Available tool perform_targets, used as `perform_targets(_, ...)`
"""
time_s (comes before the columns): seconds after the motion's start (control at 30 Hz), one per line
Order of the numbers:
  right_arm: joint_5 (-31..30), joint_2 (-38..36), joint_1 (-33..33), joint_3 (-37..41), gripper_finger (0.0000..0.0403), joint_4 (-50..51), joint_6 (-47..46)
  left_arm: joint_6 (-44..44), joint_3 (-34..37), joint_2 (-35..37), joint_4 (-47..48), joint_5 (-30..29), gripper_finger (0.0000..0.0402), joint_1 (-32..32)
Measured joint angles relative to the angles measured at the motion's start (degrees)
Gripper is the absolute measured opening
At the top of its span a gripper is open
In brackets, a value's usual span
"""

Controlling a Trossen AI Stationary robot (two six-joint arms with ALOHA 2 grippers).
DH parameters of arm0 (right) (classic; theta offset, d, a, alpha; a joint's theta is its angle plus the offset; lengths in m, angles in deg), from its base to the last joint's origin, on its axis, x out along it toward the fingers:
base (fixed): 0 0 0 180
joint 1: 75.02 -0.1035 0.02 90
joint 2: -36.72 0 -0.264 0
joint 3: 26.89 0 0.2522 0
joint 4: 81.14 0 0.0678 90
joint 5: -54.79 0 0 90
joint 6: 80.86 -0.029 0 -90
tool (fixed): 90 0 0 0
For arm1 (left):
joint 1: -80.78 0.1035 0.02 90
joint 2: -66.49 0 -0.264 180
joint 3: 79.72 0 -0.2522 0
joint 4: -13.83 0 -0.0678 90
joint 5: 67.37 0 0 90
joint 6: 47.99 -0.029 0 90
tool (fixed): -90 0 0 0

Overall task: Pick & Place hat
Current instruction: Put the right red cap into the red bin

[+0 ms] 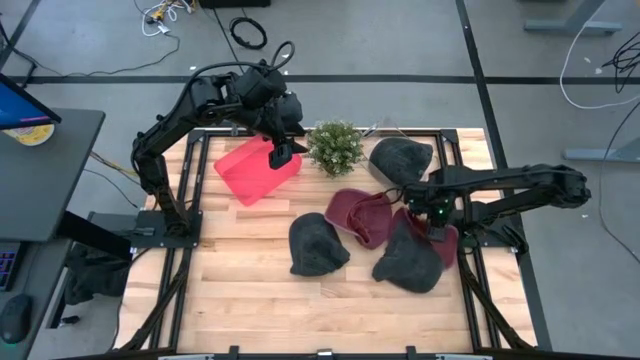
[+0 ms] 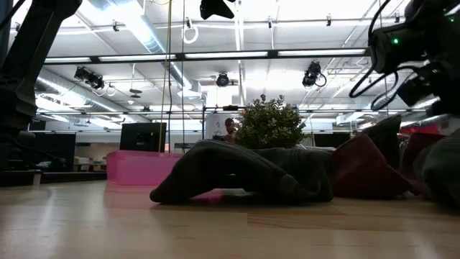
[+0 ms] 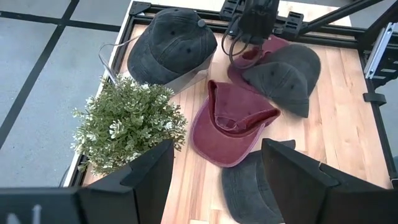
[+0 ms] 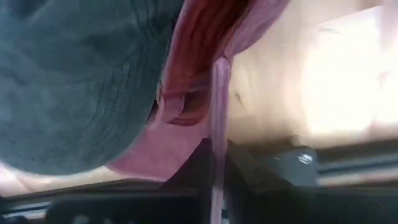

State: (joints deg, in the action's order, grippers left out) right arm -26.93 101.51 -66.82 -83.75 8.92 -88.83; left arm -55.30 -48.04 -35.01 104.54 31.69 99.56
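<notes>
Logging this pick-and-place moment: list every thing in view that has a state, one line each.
left gripper: open, empty, over the pink bin
right gripper: shut on maroon hat by its edge
pink bin: flat on the table, no hat in it
maroon hat: partly under a dark grey hat
second maroon hat: upside down
dark grey hat: overlapping the gripped hat
plant: upright

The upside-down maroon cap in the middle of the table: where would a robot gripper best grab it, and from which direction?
Probably the raised rim of the maroon cap, coming straight down from above. It lies open side up, so the crown's edge stands as a thin wall that two fingers could pinch. The side toward the plant looks freest; the grey caps crowd the other sides.
</notes>
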Motion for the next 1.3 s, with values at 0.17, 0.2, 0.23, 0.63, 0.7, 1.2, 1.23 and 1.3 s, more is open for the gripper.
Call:
perform_targets(0.17,-1.8,0.0,-0.3,-8.7,0.0012,8.0,-1.6,0.2,0.0,0.0,0.0,0.0,0.0247,0.0)
perform_targets(0.2,-2.1,0.0,-0.5,-10.7,0.0009,9.8,-1.7,0.2,0.0,0.0,0.0,0.0,0.0247,0.0)
perform_targets(0.23,-2.2,0.0,-0.7,-12.6,0.0008,11.2,-1.7,0.2,0.0,0.0,0.0,0.0,0.0247,0.0)
perform_targets(0.63,-6.4,0.0,-7.1,-26.2,0.0006,13.7,-7.7,0.7,0.0,0.0,0.0,0.0,0.0247,0.0)
perform_targets(0.7,-7.7,0.0,-8.3,-27.0,0.0006,13.7,-8.3,0.7,0.0,0.0,0.0,0.0,0.0247,0.0)
perform_targets(1.2,-15.3,1.6,-12.6,-39.7,0.0004,13.8,-9.8,0.7,0.0,0.0,0.0,0.0,0.0247,0.0)
perform_targets(1.23,-16.2,1.9,-12.6,-41.3,0.0004,13.7,-9.4,0.7,0.0,0.0,0.0,0.0,0.0247,0.0)
perform_targets(1.3,-17.8,2.7,-12.6,-44.7,0.0004,13.7,-8.7,0.6,0.0,0.0,0.0,0.0,0.0247,0.0)
